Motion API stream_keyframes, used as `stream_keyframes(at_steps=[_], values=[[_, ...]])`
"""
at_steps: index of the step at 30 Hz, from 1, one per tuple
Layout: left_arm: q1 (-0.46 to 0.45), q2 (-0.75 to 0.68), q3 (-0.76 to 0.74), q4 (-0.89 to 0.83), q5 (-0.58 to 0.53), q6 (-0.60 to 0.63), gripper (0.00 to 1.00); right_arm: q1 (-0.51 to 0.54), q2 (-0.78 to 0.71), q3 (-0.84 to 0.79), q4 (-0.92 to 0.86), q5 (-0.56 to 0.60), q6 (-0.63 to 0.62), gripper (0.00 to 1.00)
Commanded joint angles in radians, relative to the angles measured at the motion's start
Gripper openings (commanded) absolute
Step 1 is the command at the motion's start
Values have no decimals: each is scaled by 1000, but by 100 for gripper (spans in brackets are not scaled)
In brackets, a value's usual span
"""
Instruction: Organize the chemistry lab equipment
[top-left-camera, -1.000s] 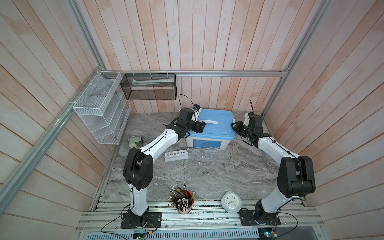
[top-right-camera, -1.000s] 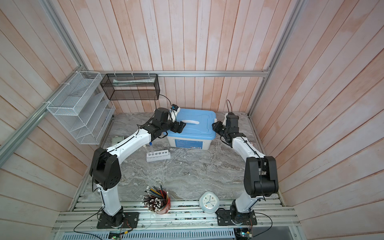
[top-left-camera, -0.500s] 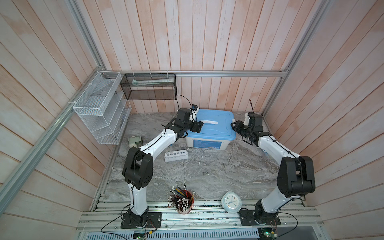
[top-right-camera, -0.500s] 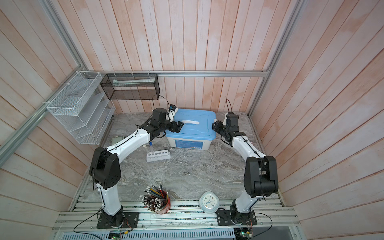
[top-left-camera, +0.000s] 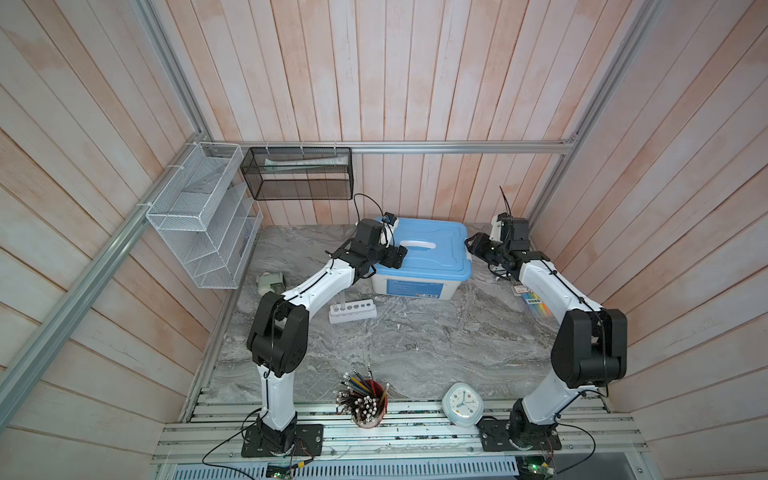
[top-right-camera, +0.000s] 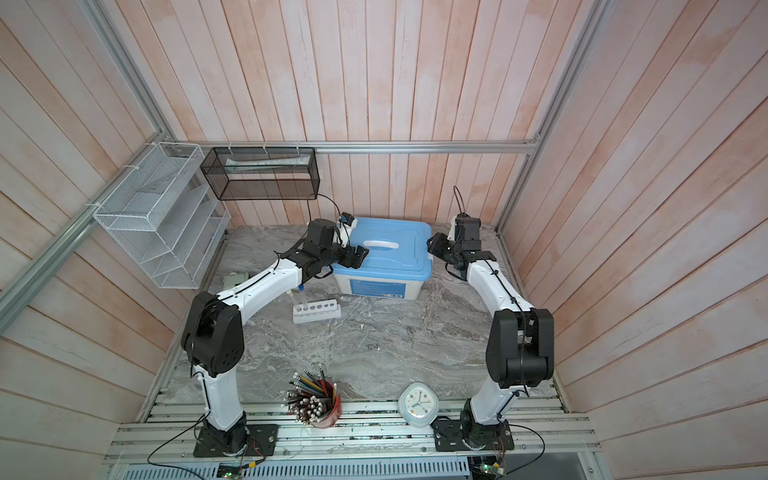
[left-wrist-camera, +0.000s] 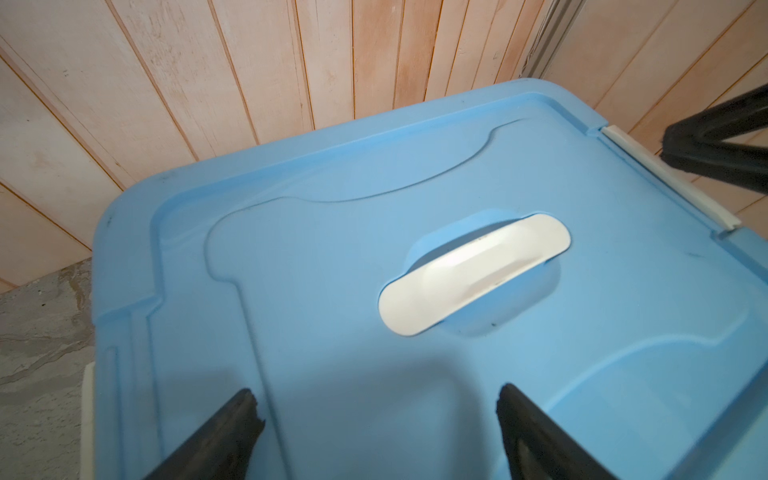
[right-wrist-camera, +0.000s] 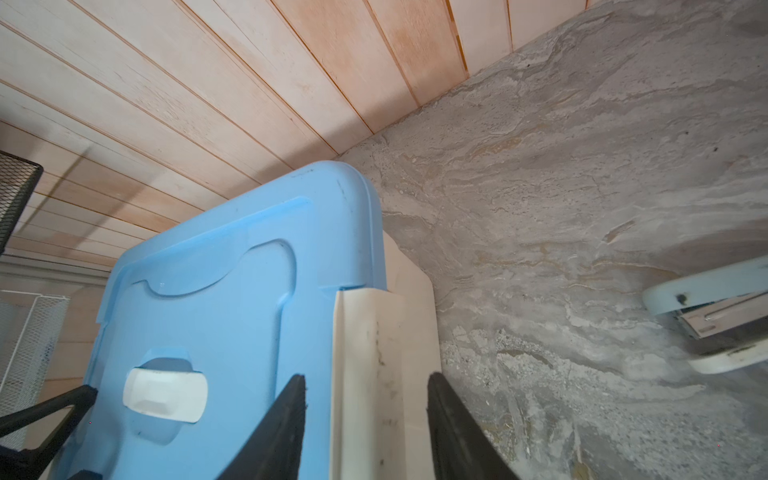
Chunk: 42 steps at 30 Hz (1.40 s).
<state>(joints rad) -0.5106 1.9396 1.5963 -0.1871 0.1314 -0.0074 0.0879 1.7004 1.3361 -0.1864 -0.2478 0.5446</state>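
A white six-hole rack stands on the marble table in front of the box, with two thin tubes upright at its left end. At the back sits a white box with a blue lid and a white handle. My left gripper hovers open over the lid's left part, holding nothing. My right gripper is open at the box's right side. Its fingers straddle the white latch with a gap on each side. No other lab pieces are in view.
A red cup of pencils and a white clock stand at the front edge. A white wire shelf and a black mesh basket hang on the walls. A pale object lies far left. A coloured pack lies under the right arm.
My right gripper's jaws have spread wider around the latch. The left gripper has shifted only slightly over the lid.
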Motion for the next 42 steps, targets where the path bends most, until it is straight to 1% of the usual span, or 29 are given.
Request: stream_keyframes(at_steps=[1, 7, 17, 25, 30, 42], values=[[-4, 19, -14, 19, 23, -5, 92, 0, 27, 37, -47, -8, -36, 47], [-3, 24, -12, 23, 28, -8, 92, 18, 39, 58, -67, 13, -56, 39], [-3, 25, -22, 31, 28, -8, 92, 62, 74, 103, -123, 104, -94, 34], [-3, 24, -43, 49, 30, -14, 92, 89, 87, 128, -161, 183, -115, 24], [-3, 24, -53, 58, 34, -19, 92, 109, 99, 139, -175, 216, -122, 21], [-2, 28, -69, 75, 43, -24, 92, 160, 120, 165, -213, 306, -120, 18]])
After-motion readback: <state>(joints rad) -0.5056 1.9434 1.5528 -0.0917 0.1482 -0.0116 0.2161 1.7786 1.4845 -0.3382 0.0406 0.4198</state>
